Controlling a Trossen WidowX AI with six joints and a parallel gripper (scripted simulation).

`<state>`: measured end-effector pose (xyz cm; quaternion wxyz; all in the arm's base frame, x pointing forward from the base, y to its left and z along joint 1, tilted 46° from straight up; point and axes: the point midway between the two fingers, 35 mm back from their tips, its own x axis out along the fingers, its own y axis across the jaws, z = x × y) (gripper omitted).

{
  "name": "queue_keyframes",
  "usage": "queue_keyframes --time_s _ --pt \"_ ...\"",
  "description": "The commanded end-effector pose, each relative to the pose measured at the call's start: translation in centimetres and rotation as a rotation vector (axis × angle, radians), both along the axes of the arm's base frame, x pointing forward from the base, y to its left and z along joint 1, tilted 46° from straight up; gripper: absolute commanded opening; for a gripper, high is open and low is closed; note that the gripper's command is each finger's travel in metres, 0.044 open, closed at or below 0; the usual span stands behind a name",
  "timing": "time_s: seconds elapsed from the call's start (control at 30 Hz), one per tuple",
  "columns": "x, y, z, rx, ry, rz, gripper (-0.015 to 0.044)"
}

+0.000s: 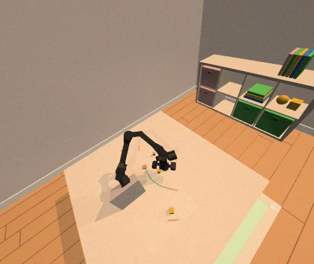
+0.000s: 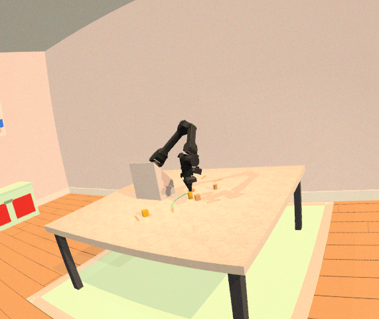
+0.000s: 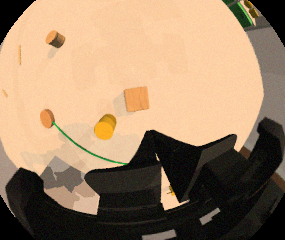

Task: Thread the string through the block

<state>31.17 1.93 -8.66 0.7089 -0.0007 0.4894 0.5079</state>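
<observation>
My gripper (image 1: 165, 169) (image 2: 190, 189) (image 3: 149, 133) is shut, with nothing seen between its fingertips, above the table near the small wooden cube (image 2: 197, 197) (image 3: 137, 99). No hole shows in the cube, so I cannot tell if it is the block; the top view does not show it. The round button (image 1: 144, 166) (image 2: 193, 189) (image 3: 47, 118) lies on the table. The green string (image 1: 153, 180) (image 2: 175, 199) (image 3: 79, 146) curves from it to the thin stick (image 1: 172, 189) (image 2: 172, 209), which lies flat, well away from the fingers. The gripper hides this stick in the wrist view.
A yellow cylinder (image 1: 158, 171) (image 2: 190, 195) (image 3: 105, 127) stands between button and cube. A brown cylinder (image 1: 153, 153) (image 2: 215, 186) (image 3: 55, 39) stands farther back. A yellow cube (image 1: 171, 210) (image 2: 145, 212) is near a loose stick (image 1: 172, 219) (image 2: 137, 218). A big grey box (image 1: 128, 194) (image 2: 145, 181) is by the arm's base.
</observation>
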Motion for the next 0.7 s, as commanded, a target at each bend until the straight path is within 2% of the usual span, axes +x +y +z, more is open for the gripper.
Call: queue_keyframes --time_s 0.0,0.67 --pt "-0.3 0.4 -0.5 -0.001 0.016 -0.002 0.0" --pt "-0.3 2.8 -2.8 0.0 0.017 -0.002 0.0"
